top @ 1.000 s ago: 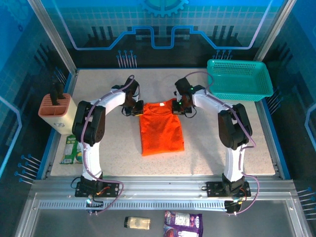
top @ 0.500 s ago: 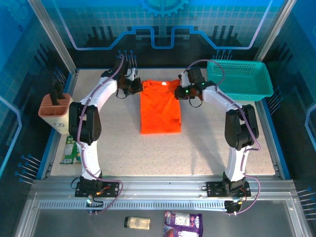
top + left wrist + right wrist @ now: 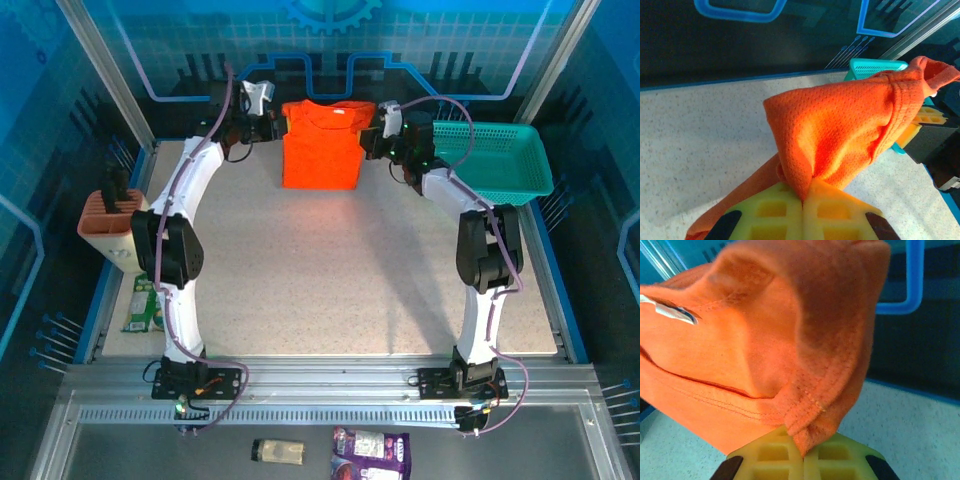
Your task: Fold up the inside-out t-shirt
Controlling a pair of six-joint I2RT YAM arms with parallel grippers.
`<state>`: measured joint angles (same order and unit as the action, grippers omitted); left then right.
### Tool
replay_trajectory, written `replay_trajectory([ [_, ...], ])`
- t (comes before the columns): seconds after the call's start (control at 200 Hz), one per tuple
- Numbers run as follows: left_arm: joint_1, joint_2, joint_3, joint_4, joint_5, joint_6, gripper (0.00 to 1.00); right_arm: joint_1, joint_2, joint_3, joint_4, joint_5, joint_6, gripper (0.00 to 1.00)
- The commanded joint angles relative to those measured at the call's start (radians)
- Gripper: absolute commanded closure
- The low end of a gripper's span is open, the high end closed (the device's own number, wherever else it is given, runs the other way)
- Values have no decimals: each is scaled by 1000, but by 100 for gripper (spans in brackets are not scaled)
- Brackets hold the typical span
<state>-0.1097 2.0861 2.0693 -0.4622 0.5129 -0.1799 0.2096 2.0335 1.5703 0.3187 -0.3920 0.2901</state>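
The bright orange inside-out t-shirt (image 3: 323,143) hangs at the back of the table, stretched between both arms and lifted by its top corners. My left gripper (image 3: 274,126) is shut on the shirt's left shoulder; its yellow fingers (image 3: 775,212) pinch a fold of orange cloth (image 3: 840,130). On the other side my right gripper (image 3: 374,134) is shut on the right shoulder, where the stitched hem (image 3: 810,405) is clamped between its yellow fingers (image 3: 835,460). A small white label (image 3: 675,312) shows on the cloth.
A teal mesh basket (image 3: 500,160) stands at the back right, close beside the right arm. A beige holder (image 3: 108,215) sits at the left edge with a green packet (image 3: 143,303) in front of it. The back wall lies just behind the shirt.
Both grippers have carried the t-shirt from the middle of the table toward the back and raised it, so it now hangs rather than lies flat.
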Motion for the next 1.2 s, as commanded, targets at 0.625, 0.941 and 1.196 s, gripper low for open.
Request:
replay_trajectory([
  [0.625, 10, -259, -623, 355, 211, -10, 100, 8, -251, -601, 467, -189, -19, 100],
  [0.941, -24, -446, -913, 372, 187, -23, 100, 125, -439, -784, 221, -122, -120, 100],
  [1.196, -65, -577, -1113, 398, 136, -71, 100, 224, -579, -888, 37, -22, -125, 100],
])
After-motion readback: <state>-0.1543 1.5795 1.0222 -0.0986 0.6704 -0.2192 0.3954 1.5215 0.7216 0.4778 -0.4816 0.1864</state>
